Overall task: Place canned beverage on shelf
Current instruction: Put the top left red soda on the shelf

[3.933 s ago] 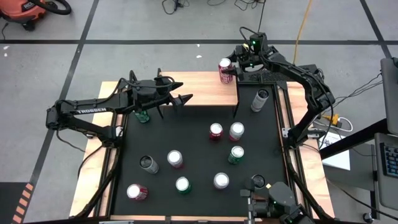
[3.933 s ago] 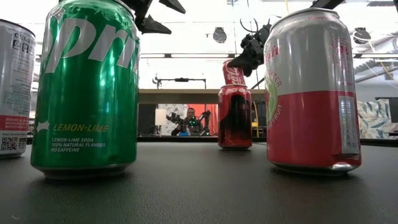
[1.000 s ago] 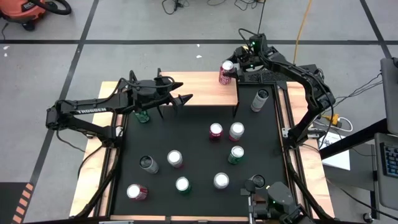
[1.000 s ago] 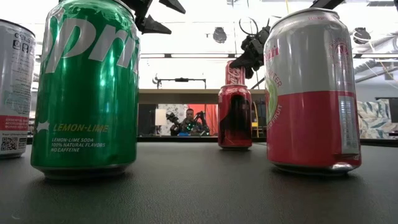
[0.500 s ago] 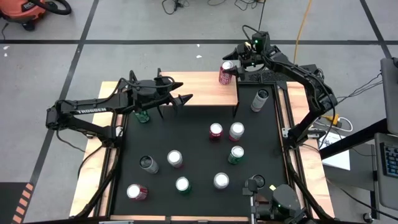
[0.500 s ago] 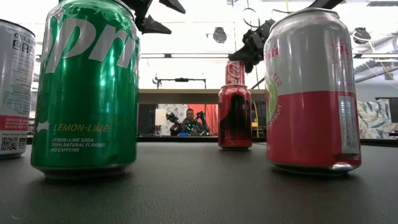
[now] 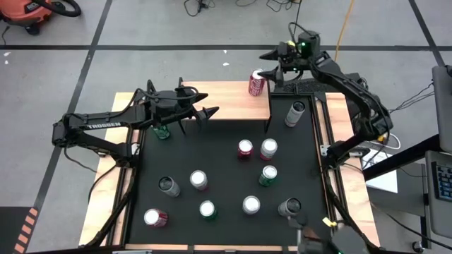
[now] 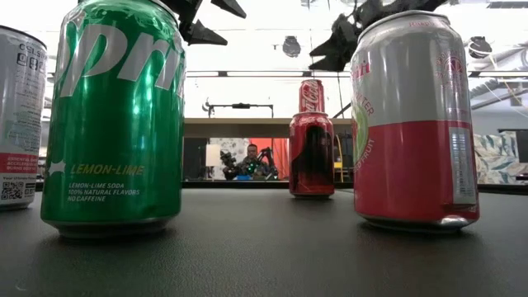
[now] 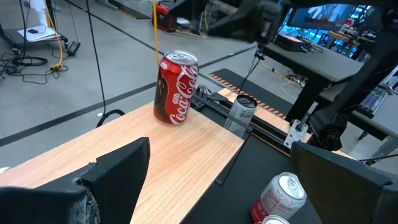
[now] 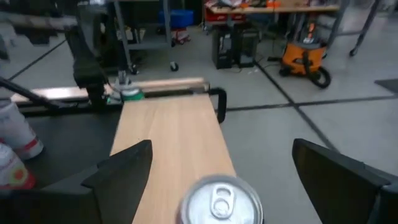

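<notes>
While the red can [image 7: 257, 82] stands upright at the shelf's [image 7: 226, 106] far right corner, the right gripper [image 7: 272, 62] (fingers spread wide, nothing held) is seen just above it.

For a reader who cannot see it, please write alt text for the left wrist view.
A red cola can stands upright near the far end of the light wooden shelf. The left gripper frames the view, fingers open and empty, with more cans on the black table beyond.
</notes>
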`<move>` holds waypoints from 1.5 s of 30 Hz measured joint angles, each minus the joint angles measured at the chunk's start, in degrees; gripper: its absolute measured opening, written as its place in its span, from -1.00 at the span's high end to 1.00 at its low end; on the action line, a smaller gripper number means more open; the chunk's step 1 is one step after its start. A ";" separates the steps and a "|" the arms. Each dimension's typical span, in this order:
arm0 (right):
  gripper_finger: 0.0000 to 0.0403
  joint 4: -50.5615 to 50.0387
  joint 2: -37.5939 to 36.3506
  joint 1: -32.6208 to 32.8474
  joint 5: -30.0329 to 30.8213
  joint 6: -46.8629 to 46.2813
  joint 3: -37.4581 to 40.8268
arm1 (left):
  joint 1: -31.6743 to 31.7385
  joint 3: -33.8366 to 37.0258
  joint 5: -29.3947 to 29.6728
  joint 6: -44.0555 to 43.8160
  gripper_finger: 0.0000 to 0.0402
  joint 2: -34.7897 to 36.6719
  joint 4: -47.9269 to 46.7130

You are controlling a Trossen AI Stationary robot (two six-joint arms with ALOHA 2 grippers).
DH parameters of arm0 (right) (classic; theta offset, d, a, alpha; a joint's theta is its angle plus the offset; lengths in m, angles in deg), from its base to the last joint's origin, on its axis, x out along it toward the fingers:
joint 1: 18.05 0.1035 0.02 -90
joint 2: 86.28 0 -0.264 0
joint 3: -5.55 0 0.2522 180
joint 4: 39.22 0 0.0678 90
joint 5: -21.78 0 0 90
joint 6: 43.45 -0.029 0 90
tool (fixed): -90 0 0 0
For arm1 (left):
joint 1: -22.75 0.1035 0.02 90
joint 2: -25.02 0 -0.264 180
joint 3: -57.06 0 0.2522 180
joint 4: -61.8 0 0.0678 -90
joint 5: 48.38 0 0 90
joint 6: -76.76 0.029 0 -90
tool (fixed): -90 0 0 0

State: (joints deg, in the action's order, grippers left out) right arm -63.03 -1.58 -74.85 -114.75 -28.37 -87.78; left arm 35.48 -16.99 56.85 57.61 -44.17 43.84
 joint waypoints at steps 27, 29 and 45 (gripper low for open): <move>0.15 -34.22 -13.72 3.77 0.10 -9.08 -0.07 | 0.00 0.00 0.00 -0.01 -0.94 0.00 0.02; 0.24 -34.33 -12.37 4.89 0.17 -7.87 -0.07 | 0.00 0.00 0.00 -0.01 -0.94 0.00 0.02; 0.96 -29.78 0.07 7.04 3.27 0.05 -0.07 | 0.00 0.00 0.00 -0.03 -0.94 0.00 0.22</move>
State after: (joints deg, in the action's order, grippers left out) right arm -92.81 -1.51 -67.81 -111.49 -28.32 -87.85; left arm 35.48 -16.99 56.85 57.59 -44.17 44.06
